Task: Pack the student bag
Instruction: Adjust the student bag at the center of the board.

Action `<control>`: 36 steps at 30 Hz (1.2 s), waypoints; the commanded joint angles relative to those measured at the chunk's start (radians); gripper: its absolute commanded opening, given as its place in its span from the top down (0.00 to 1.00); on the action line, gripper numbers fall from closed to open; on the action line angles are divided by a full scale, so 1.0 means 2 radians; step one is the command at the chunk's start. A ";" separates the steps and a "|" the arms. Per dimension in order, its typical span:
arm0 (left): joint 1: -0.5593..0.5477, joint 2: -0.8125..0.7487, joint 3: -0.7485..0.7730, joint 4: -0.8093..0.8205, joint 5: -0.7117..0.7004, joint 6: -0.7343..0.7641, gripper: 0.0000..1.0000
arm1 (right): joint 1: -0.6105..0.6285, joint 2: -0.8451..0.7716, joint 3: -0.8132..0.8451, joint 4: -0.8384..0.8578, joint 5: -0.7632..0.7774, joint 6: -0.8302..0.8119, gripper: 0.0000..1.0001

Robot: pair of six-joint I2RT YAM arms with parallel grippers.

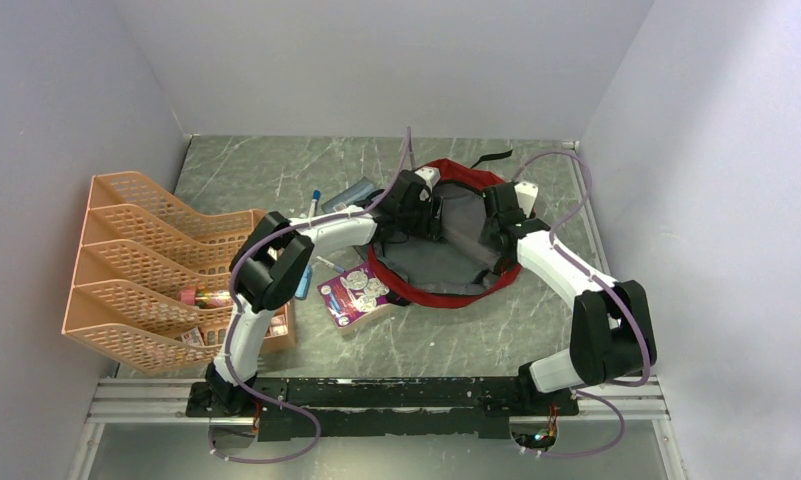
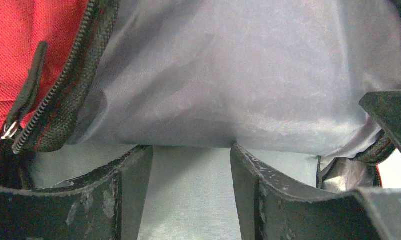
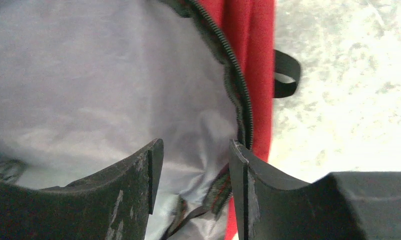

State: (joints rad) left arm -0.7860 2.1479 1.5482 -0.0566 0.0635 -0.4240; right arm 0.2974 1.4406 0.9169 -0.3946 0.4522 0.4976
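1. The bag (image 1: pixel 446 262) lies on the desk (image 1: pixel 266 170), right of centre.
2. A file rack (image 1: pixel 141 262) stands at the desk's left edge, with small items in its nearer slots.
3. A purple box with round pictures lies just beside the bag's front-left rim.
4. 2 pens (image 1: pixel 313 203) and 1 case (image 1: pixel 349 192) lie behind the box, left of the bag.

Student bag (image 1: pixel 446 250): far rim partly hidden under both arms in the top view, cut off by frame edges in both wrist views. Orange organiser (image 1: pixel 126 200): contents too small to identify. Purple box (image 1: pixel 354 292) beside the bag: round pictures too small to name.
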 commanded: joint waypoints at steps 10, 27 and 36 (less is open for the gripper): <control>0.016 -0.016 0.009 0.000 -0.002 0.018 0.38 | -0.084 0.013 -0.038 0.014 -0.057 -0.010 0.40; 0.040 -0.203 -0.061 -0.052 -0.031 0.006 0.35 | -0.081 -0.166 -0.003 0.017 -0.130 -0.003 0.39; 0.091 -0.324 -0.160 -0.098 -0.090 -0.017 0.34 | 0.058 -0.110 0.034 0.059 -0.095 -0.017 0.37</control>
State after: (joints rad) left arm -0.6361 1.5921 1.2808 -0.1852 -0.0269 -0.4377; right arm 0.3035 1.1545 0.9276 -0.3416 0.2287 0.5144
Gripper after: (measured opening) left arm 0.653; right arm 0.623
